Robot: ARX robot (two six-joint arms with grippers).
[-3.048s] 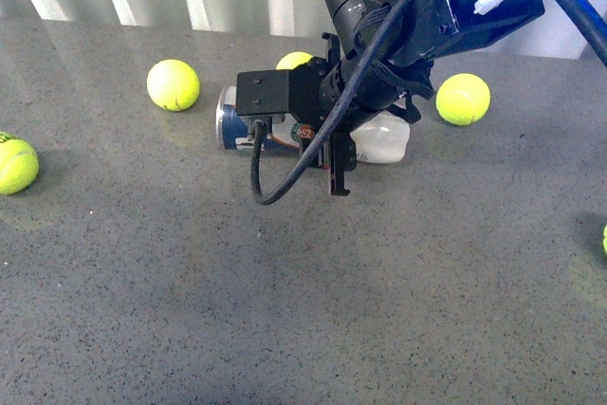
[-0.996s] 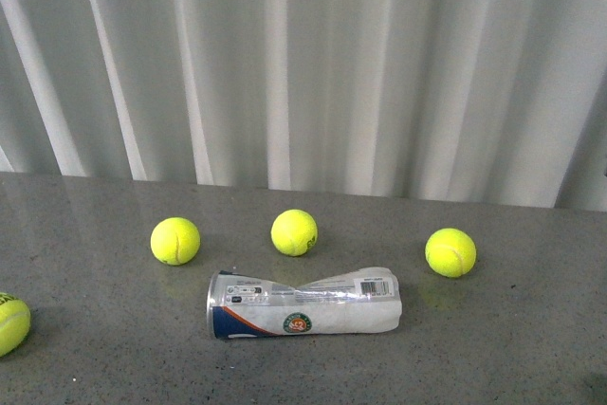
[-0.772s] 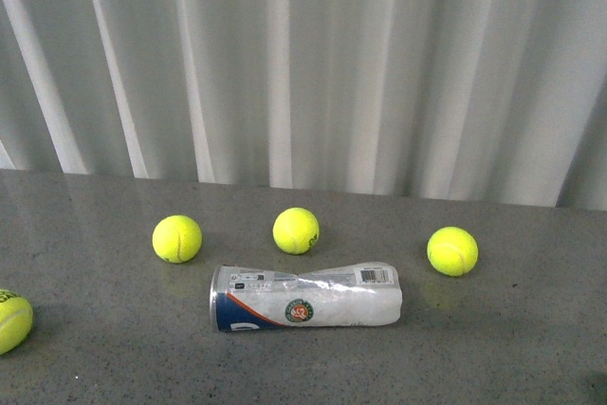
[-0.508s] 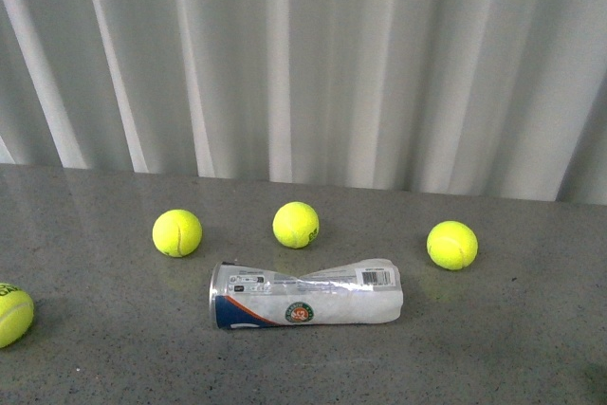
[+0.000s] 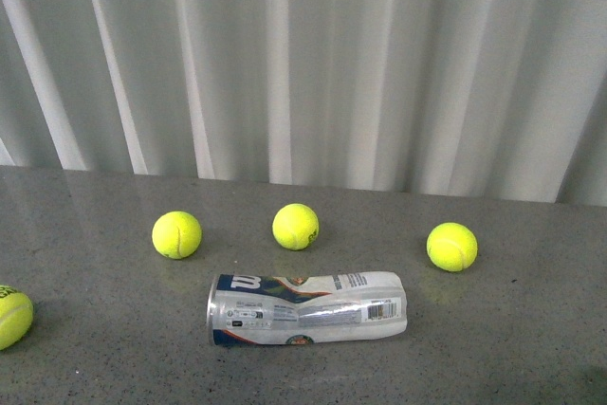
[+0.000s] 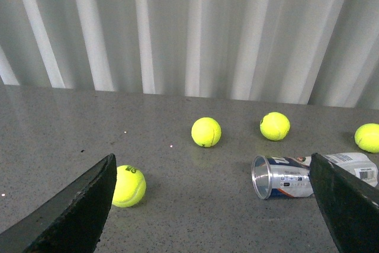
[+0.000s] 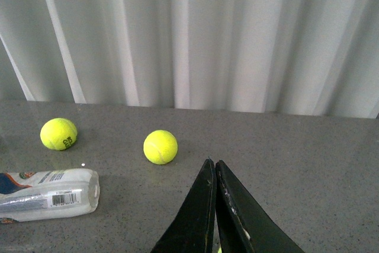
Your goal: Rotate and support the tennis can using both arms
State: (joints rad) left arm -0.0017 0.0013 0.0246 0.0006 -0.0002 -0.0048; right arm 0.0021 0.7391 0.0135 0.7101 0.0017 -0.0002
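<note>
The pale pleated curtain point(image 5: 379, 64) fills the far side, and the grey speckled table point(image 5: 493, 348) runs from it to the near edge. On the table, near the middle, the can point(image 5: 305, 308) lies on its side. Its silver-rimmed open mouth points left and its clear, dented closed end points right. The mouth looks hollow and no ball shows through the clear wall, so I judge it empty. Neither arm appears in the front view. The left gripper point(image 6: 211, 161) has its fingers spread wide with nothing between them, well apart from the can. The right gripper point(image 7: 214, 164) has its fingers pressed together on nothing, also well apart. Three balls sit just beyond the can: the left ball point(image 5: 176, 234), the middle ball point(image 5: 296, 226) and the right ball point(image 5: 451, 246). An edge ball point(image 5: 11, 317) lies far left. The can is light and round and could roll or skid away under a one-sided push. A hard squeeze could crumple the dented plastic further. The wide left fingers could also knock a nearby ball into the can on the way in.
</note>
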